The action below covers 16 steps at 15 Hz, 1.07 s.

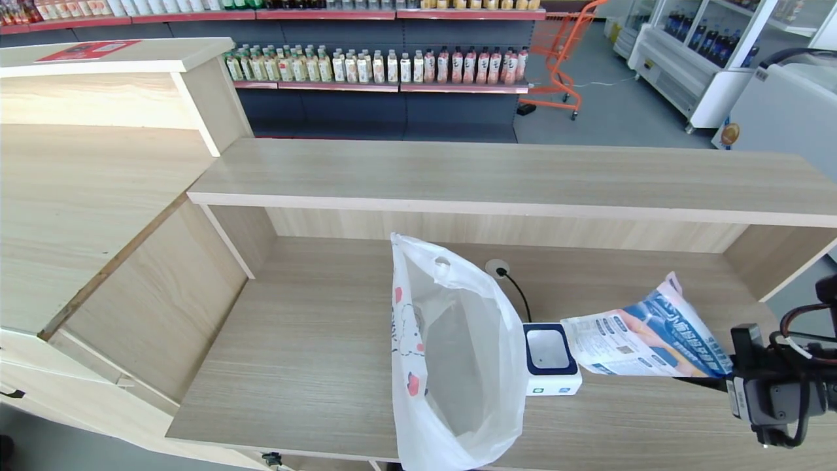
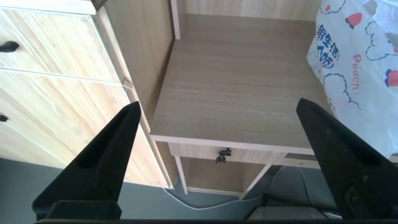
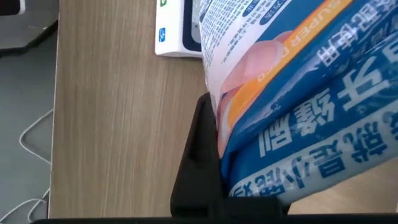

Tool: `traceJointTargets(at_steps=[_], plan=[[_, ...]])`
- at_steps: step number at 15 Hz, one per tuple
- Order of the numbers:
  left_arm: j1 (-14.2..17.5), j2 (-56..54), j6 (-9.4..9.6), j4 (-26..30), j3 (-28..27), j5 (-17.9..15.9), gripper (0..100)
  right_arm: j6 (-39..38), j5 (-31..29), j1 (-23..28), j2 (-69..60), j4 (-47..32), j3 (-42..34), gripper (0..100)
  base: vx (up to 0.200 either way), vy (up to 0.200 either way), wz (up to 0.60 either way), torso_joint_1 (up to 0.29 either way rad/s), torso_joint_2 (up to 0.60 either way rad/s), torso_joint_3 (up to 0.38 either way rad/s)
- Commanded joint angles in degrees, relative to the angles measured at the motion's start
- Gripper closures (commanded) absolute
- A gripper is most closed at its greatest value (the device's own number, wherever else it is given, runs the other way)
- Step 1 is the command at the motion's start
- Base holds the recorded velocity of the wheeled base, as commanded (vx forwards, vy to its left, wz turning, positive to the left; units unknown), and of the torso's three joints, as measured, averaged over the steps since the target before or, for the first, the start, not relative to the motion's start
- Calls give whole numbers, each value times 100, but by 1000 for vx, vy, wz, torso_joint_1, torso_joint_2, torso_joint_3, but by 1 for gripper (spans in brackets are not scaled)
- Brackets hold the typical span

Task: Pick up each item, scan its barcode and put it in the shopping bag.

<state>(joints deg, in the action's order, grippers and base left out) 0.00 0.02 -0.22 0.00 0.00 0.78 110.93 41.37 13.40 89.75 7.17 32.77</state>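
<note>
One packet (image 1: 644, 340) in right jaws, beside scanner (image 1: 550, 353)

The white plastic shopping bag (image 1: 458, 366) stands on the pale wooden desk (image 1: 307, 340), near the front edge, in the middle. The small white-and-blue box scanner (image 1: 552, 383) sits on the desk just right of the bag. A thin black cable (image 1: 521, 297) runs from behind the scanner back to a round hole (image 1: 497, 267) in the desk. The flat blue-and-white packet (image 1: 647, 337) is right of the scanner, with the black right gripper (image 1: 729, 376) at its right end. A long wooden shelf (image 1: 510, 173) is behind them all.
</note>
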Motion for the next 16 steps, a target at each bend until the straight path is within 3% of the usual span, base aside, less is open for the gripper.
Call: traceJointTargets(at_steps=[1, 6, 16], plan=[[0, -2, 4, 0, 0, 1, 0, 473, 187, 58, 922, 21, 274, 100, 0, 0, 0, 0, 0, 0], [0, -2, -4, 0, 0, 1, 0, 1413, 450, 40, 1897, 21, 1065, 100, 0, 0, 0, 0, 0, 0], [0, -2, -4, 0, 0, 1, 0, 1624, 811, -830, 2934, 74, 2278, 100, 0, 0, 0, 0, 0, 0]])
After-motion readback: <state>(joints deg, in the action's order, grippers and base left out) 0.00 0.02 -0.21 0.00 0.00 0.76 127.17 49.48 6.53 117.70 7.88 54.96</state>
